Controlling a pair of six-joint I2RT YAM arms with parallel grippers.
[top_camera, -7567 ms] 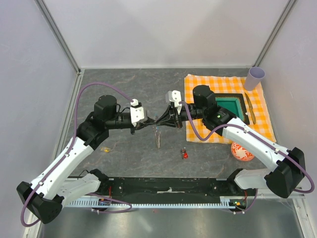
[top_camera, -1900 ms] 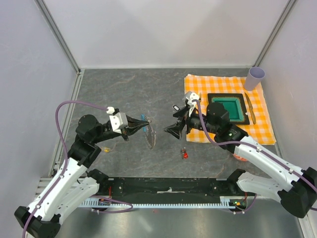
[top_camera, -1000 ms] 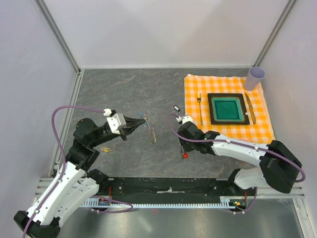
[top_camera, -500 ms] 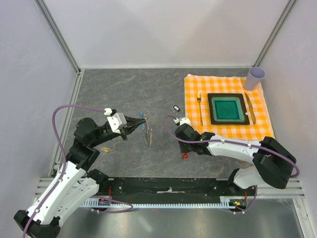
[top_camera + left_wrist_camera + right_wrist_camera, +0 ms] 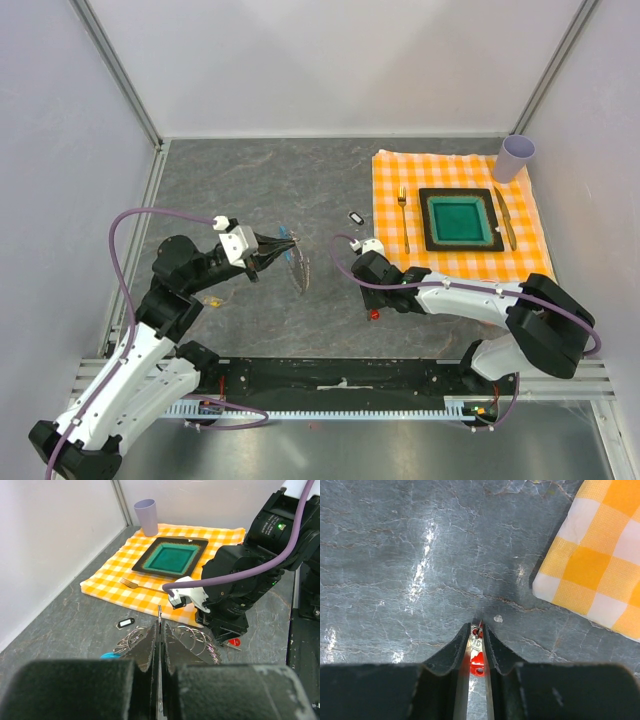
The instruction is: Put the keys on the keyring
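Step in hand: the pick-up of the key. The right gripper (image 5: pixel 476 628) is down at the table (image 5: pixel 390 560), dark tapered jaws standing narrow either side of the key (image 5: pixel 477 658). Thin slivers of surface show beside the red head, so I cannot tell whether they bite yet. The key lies flat near the corner of the checked cloth (image 5: pixel 600 550). It is tiny, with a silver blade and a glossy red plastic head. The left gripper (image 5: pixel 159 629) is clamped tight on the keyring (image 5: pixel 192 636), well left of the key. Fine grey chain hangs in loose loops, with a curved blue plastic piece (image 5: pixel 107 655) beside the jaws. The table is dark, veined and shiny, and I judge it slippery. Next: a firm pinch on the head, a straight lift, then carry it across to the chain. I cannot make out any opening in the ring.
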